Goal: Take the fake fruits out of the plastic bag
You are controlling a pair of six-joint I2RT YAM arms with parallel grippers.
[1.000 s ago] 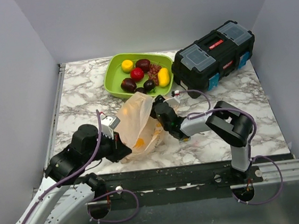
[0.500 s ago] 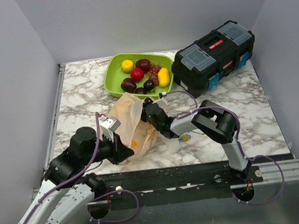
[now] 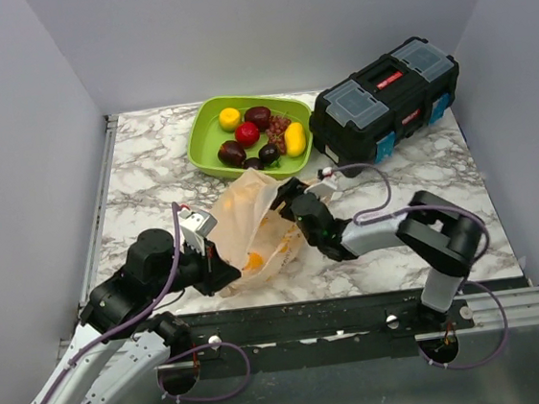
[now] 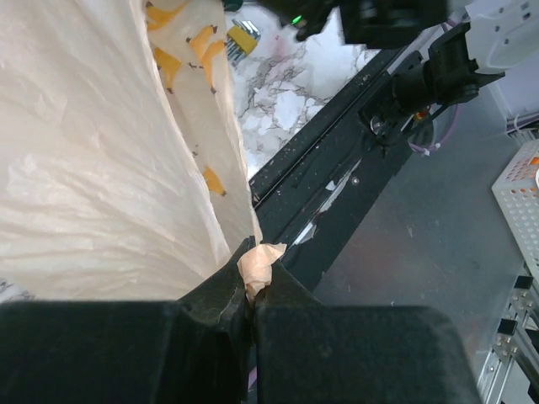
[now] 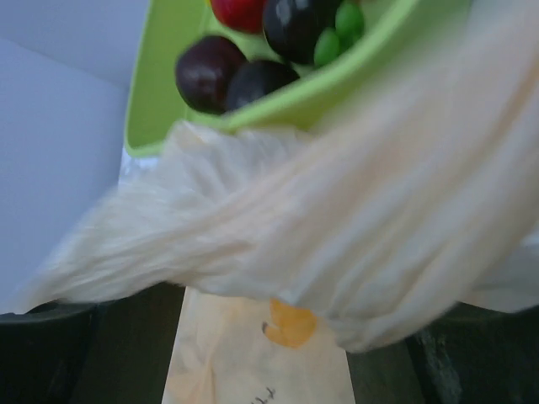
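The pale-orange plastic bag [image 3: 253, 225] lies crumpled at the table's front centre, printed with orange marks; I cannot tell whether anything is inside. My left gripper [image 4: 257, 271] is shut on a twisted bit of the bag's edge [image 4: 263, 261] at its near-left side [image 3: 221, 268]. My right gripper [image 3: 295, 202] sits at the bag's right edge. In the right wrist view its fingers [image 5: 50, 353] stand wide apart with bag film [image 5: 337, 210] draped across them. Several fake fruits [image 3: 260, 133], yellow, red, dark purple and a grape bunch, lie in the lime-green tray [image 3: 202, 143].
A black toolbox [image 3: 384, 98] with blue latches stands at the back right, close to the tray. A small yellow-and-black object [image 4: 244, 38] lies on the marble near the bag. The table's black front rail [image 3: 339, 312] runs just beyond the left gripper.
My right gripper has drawn back to the right from the bag and its fingers have spread wider. The bag's top has puffed up. The left gripper keeps its hold.
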